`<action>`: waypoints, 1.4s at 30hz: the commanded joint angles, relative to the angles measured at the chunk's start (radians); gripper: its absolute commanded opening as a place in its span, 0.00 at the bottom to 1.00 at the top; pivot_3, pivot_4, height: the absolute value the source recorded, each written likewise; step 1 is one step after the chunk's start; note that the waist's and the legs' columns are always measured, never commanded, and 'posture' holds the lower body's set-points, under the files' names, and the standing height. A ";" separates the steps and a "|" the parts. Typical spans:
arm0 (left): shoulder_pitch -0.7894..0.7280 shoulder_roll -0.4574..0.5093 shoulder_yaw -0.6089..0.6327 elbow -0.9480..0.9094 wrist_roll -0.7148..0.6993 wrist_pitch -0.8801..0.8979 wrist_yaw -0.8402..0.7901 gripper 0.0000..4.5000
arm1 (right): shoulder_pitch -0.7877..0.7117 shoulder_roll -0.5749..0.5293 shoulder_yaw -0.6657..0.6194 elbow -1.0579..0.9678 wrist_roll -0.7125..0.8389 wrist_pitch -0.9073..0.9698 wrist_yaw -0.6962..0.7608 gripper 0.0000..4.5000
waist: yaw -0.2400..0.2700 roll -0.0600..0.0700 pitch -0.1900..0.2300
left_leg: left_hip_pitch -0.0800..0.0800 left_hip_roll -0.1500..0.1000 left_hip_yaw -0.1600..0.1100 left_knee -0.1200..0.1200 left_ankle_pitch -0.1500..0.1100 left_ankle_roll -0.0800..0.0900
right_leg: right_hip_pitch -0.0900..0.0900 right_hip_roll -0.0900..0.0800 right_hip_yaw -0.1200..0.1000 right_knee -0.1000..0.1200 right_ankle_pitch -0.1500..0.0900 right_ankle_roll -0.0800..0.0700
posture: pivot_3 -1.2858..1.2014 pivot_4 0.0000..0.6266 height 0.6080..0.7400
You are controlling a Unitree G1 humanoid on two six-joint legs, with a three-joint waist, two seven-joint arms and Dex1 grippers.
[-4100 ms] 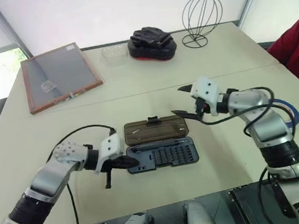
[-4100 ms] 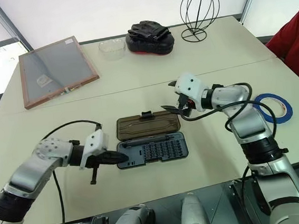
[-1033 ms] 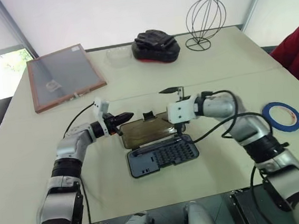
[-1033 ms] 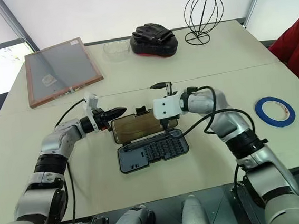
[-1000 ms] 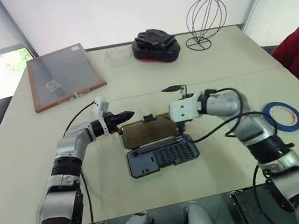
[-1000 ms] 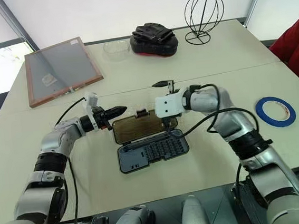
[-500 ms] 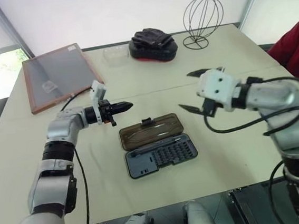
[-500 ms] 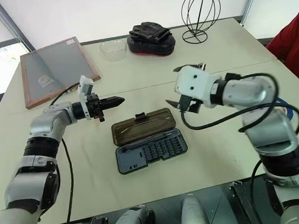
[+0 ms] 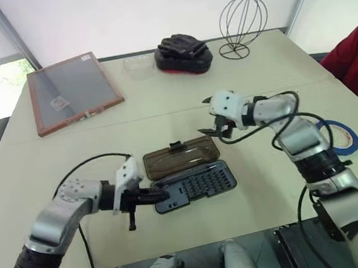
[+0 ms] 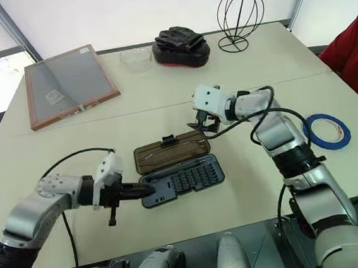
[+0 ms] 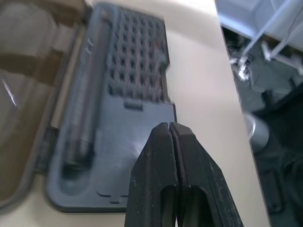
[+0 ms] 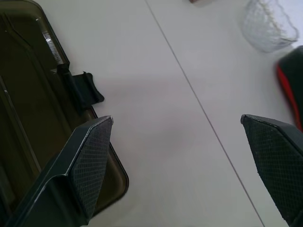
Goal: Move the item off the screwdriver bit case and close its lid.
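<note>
**Tape clear of the case; lid lies open, to be folded shut**

The screwdriver bit case [image 10: 175, 171] lies flat and open near the middle of the bench [image 10: 163, 104], toward its near edge. The lid [image 10: 170, 152] lies flat on the far side of the grey-blue tray, latch tab pointing to the far edge. The blue tape roll [image 10: 326, 130] rests near the bench's right edge, well apart from the case, so you are left with the closing.

Your left gripper [image 10: 147, 188] is clenched, empty, with its tip at the tray's left end. Your right gripper [image 10: 198, 124] is spread wide, empty, hovering just beside the lid's far right corner.

Handling, as judged: the lid is thin, stiff plastic, light and smooth, so fingers may slide off its face. Take it at the far edge, near the latch tab, and get a finger under the rim to swing it over the hinge. The whole case looks light and may skid on the bench; pin the tray with the left gripper.
</note>
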 commanded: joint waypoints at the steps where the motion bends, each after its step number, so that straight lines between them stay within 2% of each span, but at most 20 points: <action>1: 0.000 0.016 -0.049 -0.014 0.076 -0.084 0.020 0.00 | -0.072 0.031 0.012 0.094 -0.011 -0.056 0.014 0.99 | 0.005 0.000 0.000 | 0.000 0.000 0.000 0.000 0.000 0.000 | 0.000 0.000 0.000 0.000 0.000 0.000 | 0.52 0.24 1.00; 7: 0.009 0.031 -0.124 0.043 0.185 -0.196 0.030 0.00 | -0.128 0.089 0.026 0.250 -0.006 -0.028 0.057 0.99 | 0.007 0.000 0.000 | 0.000 0.000 0.000 0.000 0.000 0.000 | 0.001 0.000 0.000 0.000 0.000 0.000 | 0.52 0.24 1.00; 15: 0.016 0.049 -0.137 0.083 0.218 -0.254 0.027 0.00 | -0.143 0.091 0.095 0.413 -0.051 -0.048 0.180 0.99 | 0.006 0.001 0.000 | 0.001 0.000 0.000 0.000 0.000 0.000 | 0.001 0.000 0.000 0.000 0.000 0.000 | 0.52 0.24 1.00; 18: 0.013 0.052 -0.139 0.092 0.228 -0.268 0.032 0.00 | -0.159 0.104 0.111 0.488 -0.071 -0.084 0.198 0.80 | 0.005 0.001 -0.001 | 0.004 0.000 0.000 -0.001 0.000 0.000 | 0.003 0.000 0.000 0.000 0.000 0.000 | 0.52 0.24 1.00; 22: 0.010 0.046 -0.139 0.091 0.227 -0.268 0.041 0.00 | -0.170 0.123 0.128 0.578 -0.085 -0.110 0.238 0.36 | 0.007 0.001 -0.001 | 0.018 0.001 0.000 -0.003 0.000 0.000 | 0.016 0.001 0.000 -0.001 0.000 0.000 | 0.52 0.24 1.00; 25: 0.009 0.044 -0.140 0.091 0.229 -0.268 0.048 0.00 | -0.178 0.149 0.139 0.627 -0.088 -0.105 0.296 0.01 | 0.011 0.001 -0.002 | 0.018 0.001 -0.001 -0.003 0.000 0.000 | 0.016 0.001 0.001 0.000 0.000 0.000 | 0.52 0.24 1.00; 29: 0.008 0.036 -0.138 0.093 0.233 -0.266 0.061 0.00 | -0.181 0.174 0.163 0.689 -0.121 -0.123 0.340 0.00 | 0.008 0.003 -0.008 | 0.020 0.001 0.000 -0.004 0.000 0.000 | 0.017 0.002 0.001 0.000 0.000 0.000 | 0.52 0.24 1.00; 37: 0.011 0.029 -0.135 0.101 0.234 -0.270 0.088 0.00 | -0.194 0.188 0.138 0.763 -0.154 -0.242 0.268 0.00 | 0.007 0.003 -0.014 | 0.025 0.001 0.000 -0.008 -0.001 0.000 | 0.020 0.002 0.001 0.000 0.000 0.000 | 0.52 0.24 1.00; 40: 0.013 0.029 -0.139 0.106 0.237 -0.276 0.089 0.00 | -0.211 0.191 0.131 0.790 -0.158 -0.247 0.269 0.21 | 0.007 0.004 -0.013 | 0.031 0.002 0.000 -0.011 -0.001 0.000 | 0.024 0.002 0.002 -0.001 0.000 -0.001 | 0.52 0.24 1.00; 42: 0.010 0.029 -0.142 0.114 0.242 -0.283 0.087 0.00 | -0.223 0.200 0.130 0.814 -0.170 -0.240 0.249 0.42 | 0.008 0.004 -0.014 | 0.031 0.002 0.001 -0.013 -0.001 0.000 | 0.024 0.002 0.002 -0.001 0.000 -0.001 | 0.52 0.24 1.00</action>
